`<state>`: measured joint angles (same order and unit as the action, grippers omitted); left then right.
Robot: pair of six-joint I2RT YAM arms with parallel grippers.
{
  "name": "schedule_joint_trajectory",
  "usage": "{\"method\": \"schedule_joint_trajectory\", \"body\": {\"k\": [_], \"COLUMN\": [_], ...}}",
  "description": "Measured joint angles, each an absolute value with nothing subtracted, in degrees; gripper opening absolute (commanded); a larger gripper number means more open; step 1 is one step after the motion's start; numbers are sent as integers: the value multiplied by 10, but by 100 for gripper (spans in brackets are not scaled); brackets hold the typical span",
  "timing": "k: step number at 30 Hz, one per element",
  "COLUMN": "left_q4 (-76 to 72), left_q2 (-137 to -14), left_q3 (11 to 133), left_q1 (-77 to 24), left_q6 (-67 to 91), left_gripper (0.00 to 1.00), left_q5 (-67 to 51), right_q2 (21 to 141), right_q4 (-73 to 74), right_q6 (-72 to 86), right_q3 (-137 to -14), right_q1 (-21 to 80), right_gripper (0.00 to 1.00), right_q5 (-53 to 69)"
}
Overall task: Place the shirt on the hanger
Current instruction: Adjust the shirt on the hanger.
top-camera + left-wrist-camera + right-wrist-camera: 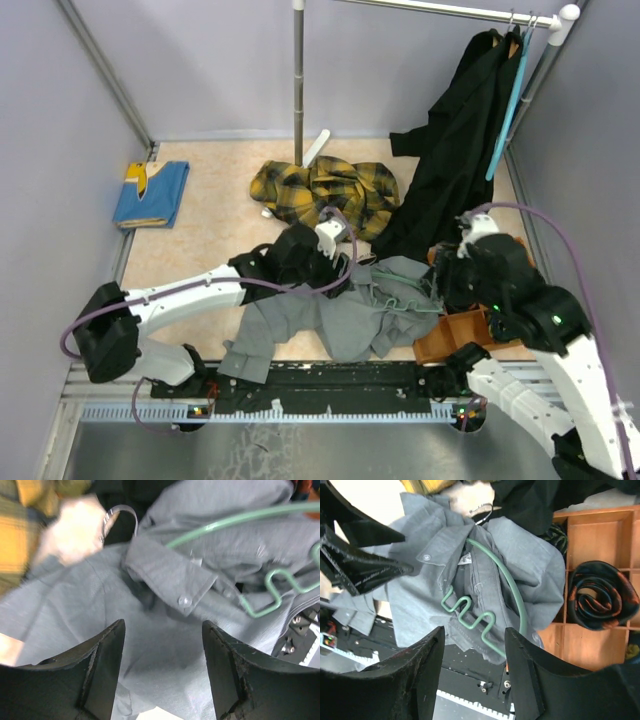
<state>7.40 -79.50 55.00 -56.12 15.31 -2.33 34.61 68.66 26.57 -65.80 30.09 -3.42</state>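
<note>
Grey shirt [420, 590] lies crumpled with the hanger [520, 612] seemingly partly inside it.

1. Folded blue garment [152, 194] with a yellow detail, lying flat at the far left of the beige table [215, 250].
2. Yellow-and-black plaid garment [325, 195], crumpled at the foot of the upright metal pole [298, 80].
3. Black garment [460, 150], hung from the horizontal rail [440, 10], its lower part resting on the table.
4. Smooth teal hanger [508, 110], on the rail beside the black garment.
5. Wooden divided tray [597, 540], near right; one compartment holds a rolled black-and-orange item [580, 600].
</note>
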Motion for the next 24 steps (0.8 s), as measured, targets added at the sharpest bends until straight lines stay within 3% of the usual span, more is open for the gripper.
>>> {"method": "schedule_joint_trajectory", "body": {"k": [9,15,24], "left_q4": [-21,-79,-147], "left_q2": [-808,-845,-865], "left_q3": [406,379,349], "left_q1": [-593,-621,-634], "left_q6": [215,242,269], "left_gripper": [68,66,66], "left_q5": [-55,-49,-39], "right_q2": [492,569,693], "right_q4": [576,528,479], "right_q6": [210,175,127], "right_q3": [-590,-577,-562], "right_q1": [301,301,301], "right_gripper": [51,41,46], "right_q5": [12,37,103]}}
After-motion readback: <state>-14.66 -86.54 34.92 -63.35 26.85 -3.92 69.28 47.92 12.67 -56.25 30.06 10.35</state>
